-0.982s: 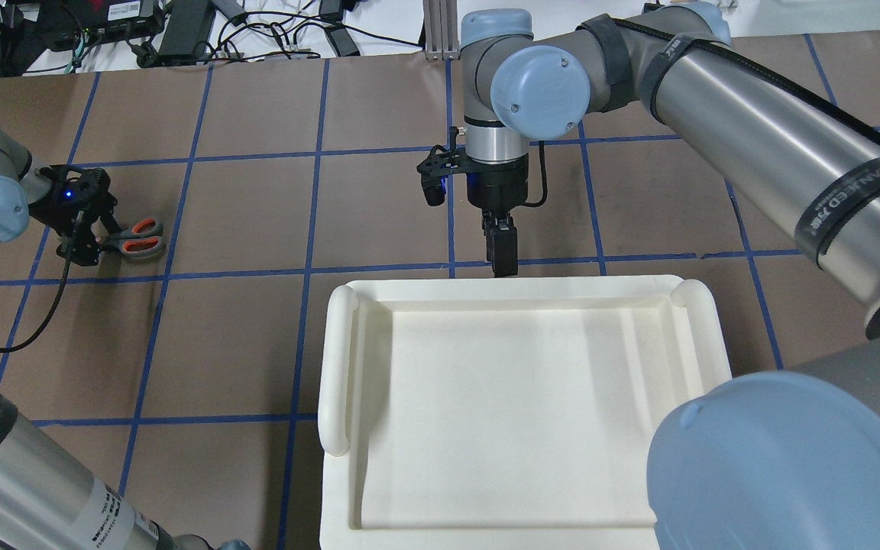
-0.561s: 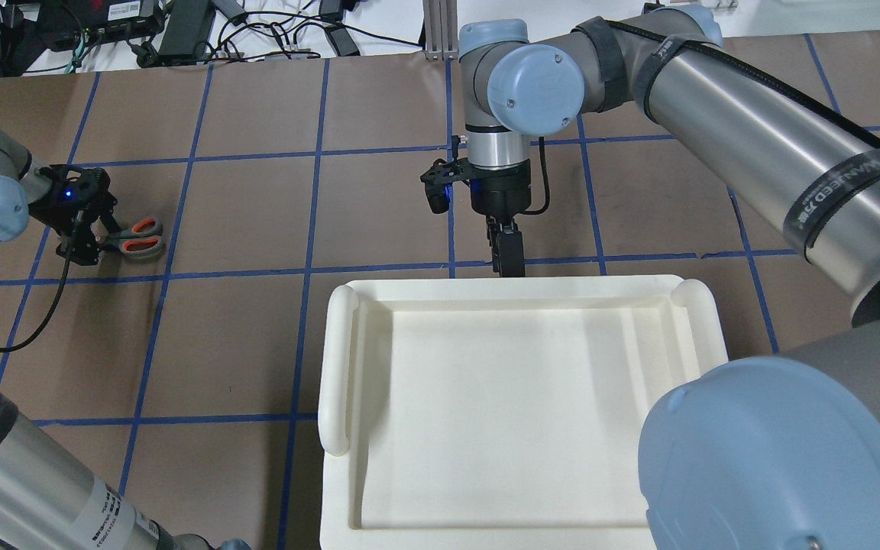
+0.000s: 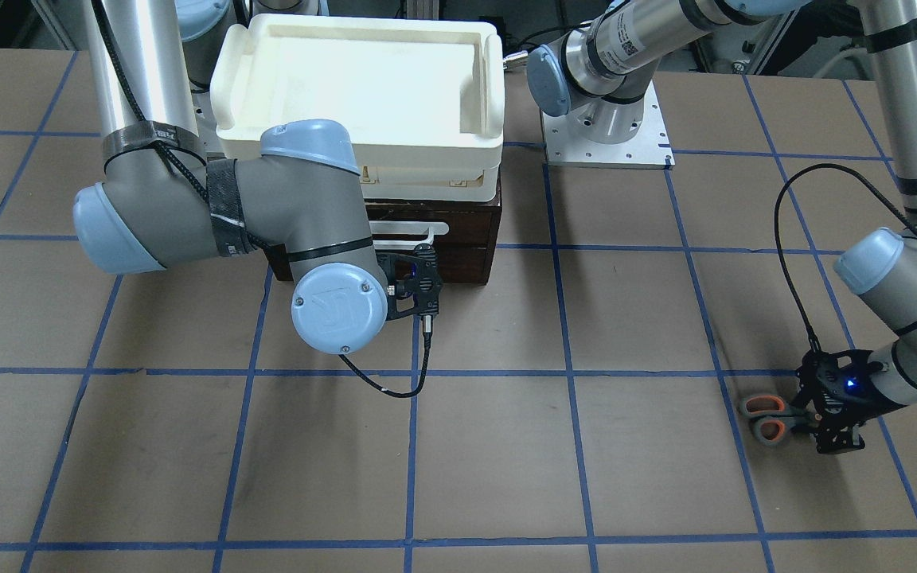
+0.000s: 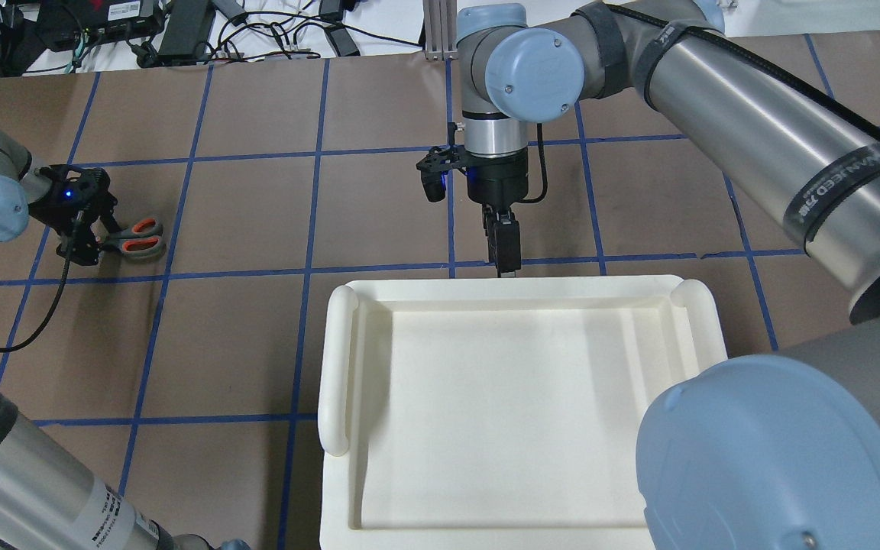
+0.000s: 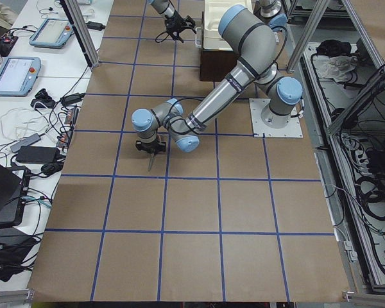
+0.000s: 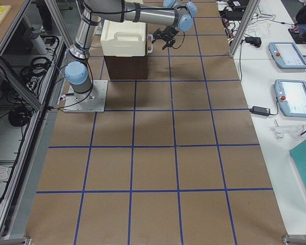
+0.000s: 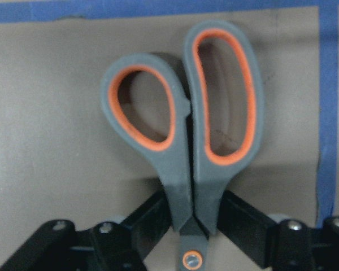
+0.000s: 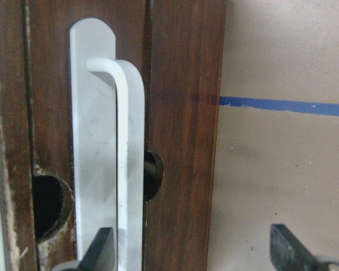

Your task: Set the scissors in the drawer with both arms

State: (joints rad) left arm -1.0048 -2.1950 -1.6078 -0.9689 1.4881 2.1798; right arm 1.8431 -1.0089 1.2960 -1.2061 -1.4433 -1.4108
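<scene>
Overhead exterior: left gripper [image 4: 106, 243] clamps scissors [image 4: 138, 237] on table [image 4: 241, 214], well apart from drawer [image 3: 466, 227]; right gripper [image 4: 507, 263] spread astride its handle [image 8: 101, 141].

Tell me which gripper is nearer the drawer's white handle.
Right. The right gripper sits at the handle, jaws open either side of it; the left gripper is far off, at the scissors.

Overhead rear, front camera opposite, both seeing scissors [image 4: 140, 245], wrists close, sides distant

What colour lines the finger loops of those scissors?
Orange; the scissors show best in left wrist view.
</scene>
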